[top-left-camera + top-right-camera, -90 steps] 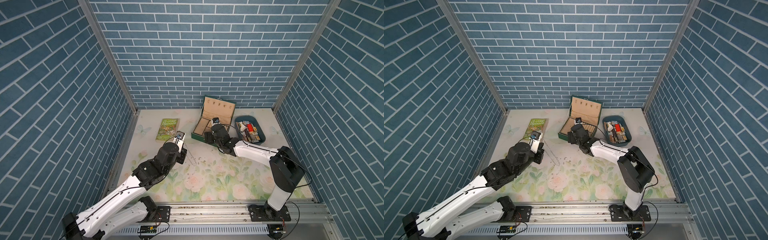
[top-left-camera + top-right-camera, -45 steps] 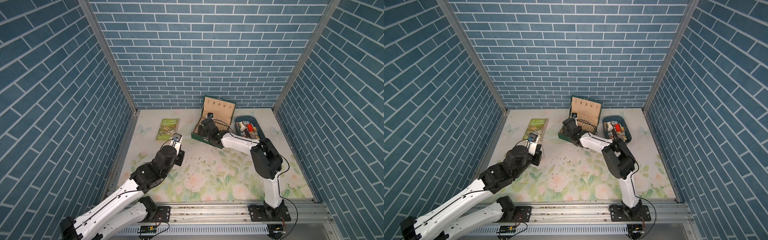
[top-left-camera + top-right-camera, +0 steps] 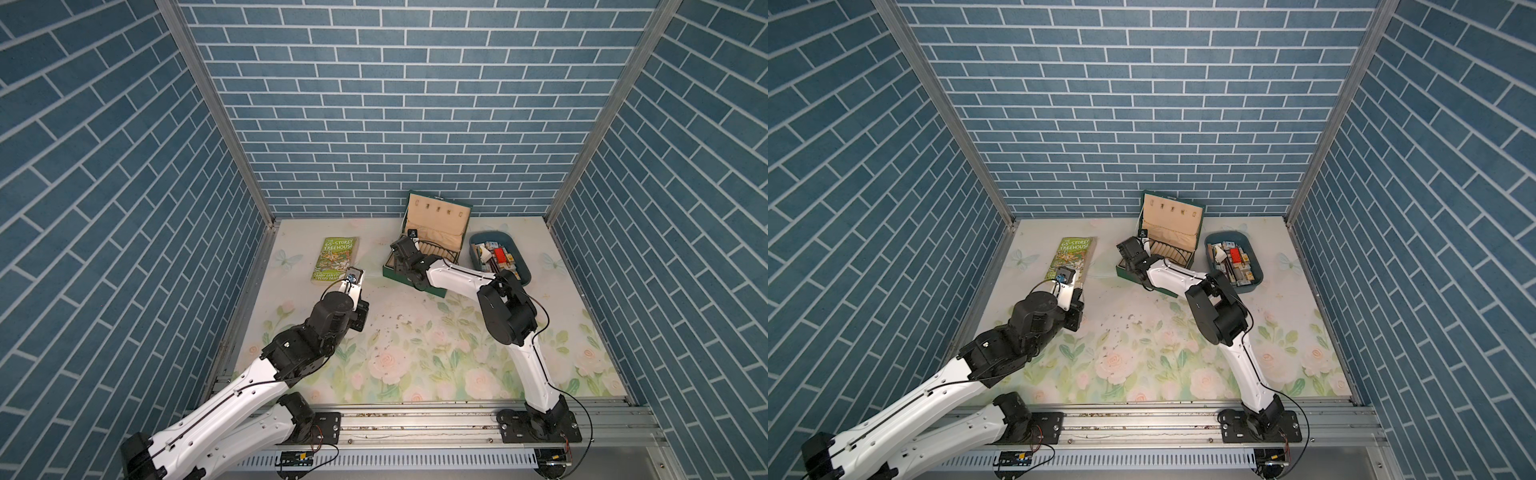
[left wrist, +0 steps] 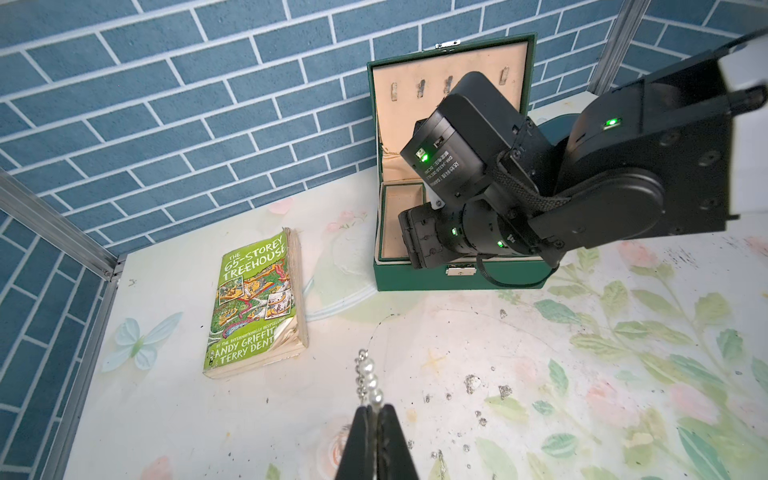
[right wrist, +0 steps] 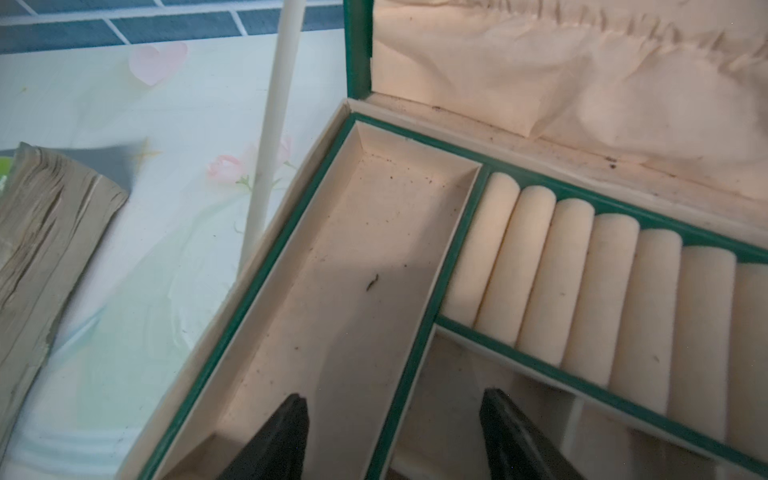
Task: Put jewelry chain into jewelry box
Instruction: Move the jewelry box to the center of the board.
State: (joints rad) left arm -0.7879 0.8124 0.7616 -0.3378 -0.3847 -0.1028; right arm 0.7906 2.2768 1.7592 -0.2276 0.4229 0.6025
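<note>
- Here, a dark green jewelry box [image 3: 437, 212] at the back of a floral table [image 3: 415, 332], lid raised against the blue brick wall, beige lining exposed.
- Inside the box, in the right wrist view: a long bare compartment [image 5: 353, 270] along its left-arm side, a row of pale ring rolls [image 5: 582, 282] beside it, smaller compartments toward the front wall.
- Low over the box interior, the right gripper [image 5: 392, 397], jaws spread wide and empty, one finger [image 5: 282, 440] over the long compartment, its partner past the green divider.
- Out in front of the box and off toward its left-arm side, well apart from it, the left gripper [image 4: 376, 409], jaws pinched tight on the jewelry chain [image 4: 366, 376].
- Outside the box, then, the jewelry chain: a short run of silvery links and pale beads showing just past the fingertips [image 4: 362, 419], above the table; contact with the table impossible to tell.
- On the box's left-arm side, near but apart, a green paperback book [image 3: 336, 259] lying flat, cover up.
- Just beside the box on its right-arm side, a blue oval tray [image 3: 523, 274] filled with small items.
- Between the box and the near table edge, scattered dark specks [image 3: 400, 318] on the floral print.
</note>
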